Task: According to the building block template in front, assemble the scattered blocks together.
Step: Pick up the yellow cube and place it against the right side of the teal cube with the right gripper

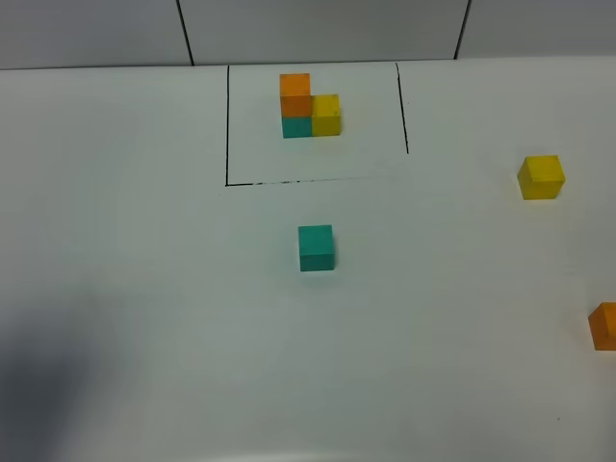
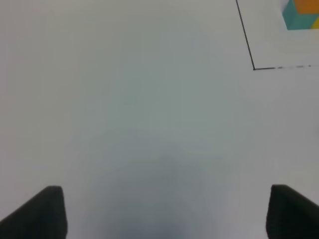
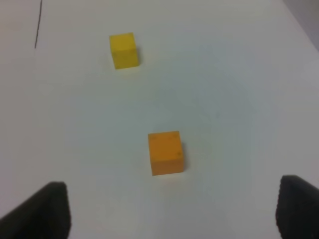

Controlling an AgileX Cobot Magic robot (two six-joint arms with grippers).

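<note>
The building block template (image 1: 309, 107) stands at the back inside a black-lined box: orange atop teal, yellow alongside. Its corner shows in the left wrist view (image 2: 302, 14). The scattered teal cube (image 1: 316, 247) lies mid-table, in front of the box. The yellow cube (image 1: 541, 177) lies at the right and shows in the right wrist view (image 3: 123, 50). The orange cube (image 1: 604, 325) sits at the right edge and shows in the right wrist view (image 3: 165, 152). My left gripper (image 2: 162, 211) is open over bare table. My right gripper (image 3: 174, 209) is open, well above the table.
The black-lined box (image 1: 227, 144) marks the template area at the back of the white table (image 1: 144, 289). Its corner line shows in the left wrist view (image 2: 254, 68). A dark shadow lies at the front left of the table.
</note>
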